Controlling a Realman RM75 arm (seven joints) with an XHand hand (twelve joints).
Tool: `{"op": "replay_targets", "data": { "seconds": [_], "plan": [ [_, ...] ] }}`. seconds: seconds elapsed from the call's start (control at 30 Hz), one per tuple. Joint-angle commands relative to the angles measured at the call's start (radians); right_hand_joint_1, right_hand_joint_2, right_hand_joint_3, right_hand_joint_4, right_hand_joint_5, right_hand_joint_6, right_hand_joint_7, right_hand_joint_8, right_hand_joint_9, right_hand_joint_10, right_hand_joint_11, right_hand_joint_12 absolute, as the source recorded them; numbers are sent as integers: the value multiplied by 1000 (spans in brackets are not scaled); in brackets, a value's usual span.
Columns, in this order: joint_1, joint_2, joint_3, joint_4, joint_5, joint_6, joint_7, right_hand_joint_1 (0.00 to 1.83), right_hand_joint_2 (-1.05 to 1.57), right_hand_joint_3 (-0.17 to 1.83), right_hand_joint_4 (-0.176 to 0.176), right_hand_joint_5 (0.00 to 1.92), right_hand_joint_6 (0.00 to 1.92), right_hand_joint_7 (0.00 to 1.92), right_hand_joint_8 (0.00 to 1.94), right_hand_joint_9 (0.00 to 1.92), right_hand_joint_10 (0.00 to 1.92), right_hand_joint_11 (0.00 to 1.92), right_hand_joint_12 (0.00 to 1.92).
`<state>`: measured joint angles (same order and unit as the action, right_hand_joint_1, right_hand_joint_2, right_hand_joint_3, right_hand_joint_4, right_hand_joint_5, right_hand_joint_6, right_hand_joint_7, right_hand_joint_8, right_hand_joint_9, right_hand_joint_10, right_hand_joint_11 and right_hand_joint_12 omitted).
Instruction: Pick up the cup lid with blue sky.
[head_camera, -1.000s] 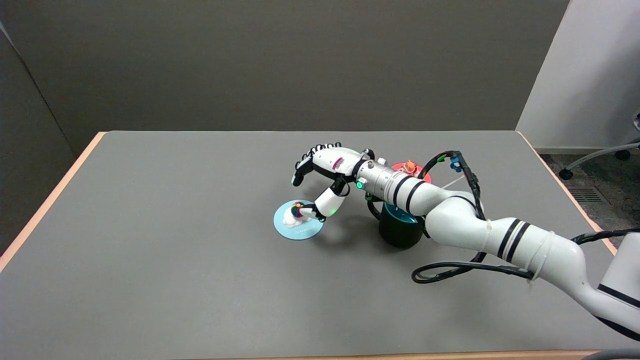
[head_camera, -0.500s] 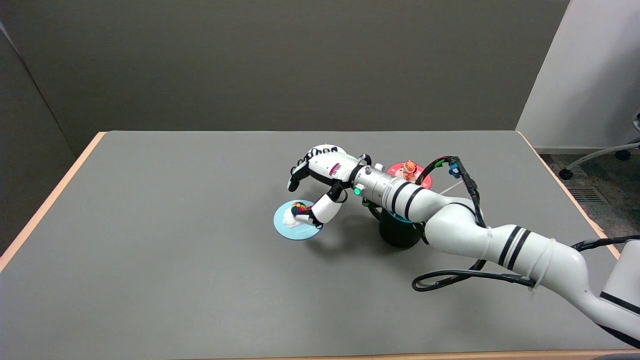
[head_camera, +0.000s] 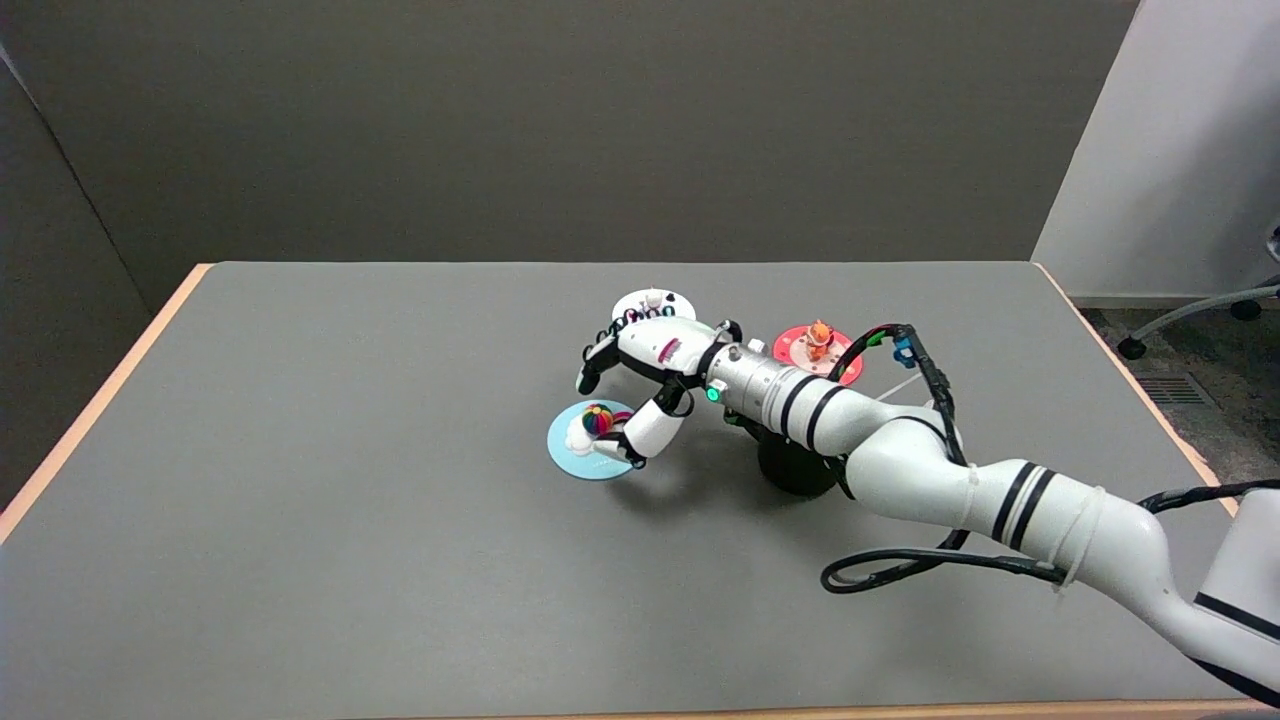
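The round sky-blue cup lid with a cloud-and-rainbow knob (head_camera: 592, 455) lies flat on the grey tabletop (head_camera: 330, 520). The right hand (head_camera: 640, 375) hovers over it, fingers (head_camera: 590, 372) spread, thumb beside the knob, not yet pinching. Next, I judge, it closes on the knob. A white lid (head_camera: 652, 302) lies behind the blue one; a red lid (head_camera: 812, 352) and black cup (head_camera: 795, 470) stand to the right.
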<state>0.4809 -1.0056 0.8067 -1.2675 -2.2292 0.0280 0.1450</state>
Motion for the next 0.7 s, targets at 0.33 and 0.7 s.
{"op": "replay_targets", "data": {
  "seconds": [0.33, 0.7],
  "plan": [
    [-5, -33, 1, 39, -25, 14, 0, 806, 444, 916, -42, 727, 354, 603, 182, 457, 169, 247, 191],
    [-13, -33, 5, 42, -31, 28, 0, 827, 565, 931, -37, 723, 386, 583, 361, 470, 173, 252, 195]
  ]
}}
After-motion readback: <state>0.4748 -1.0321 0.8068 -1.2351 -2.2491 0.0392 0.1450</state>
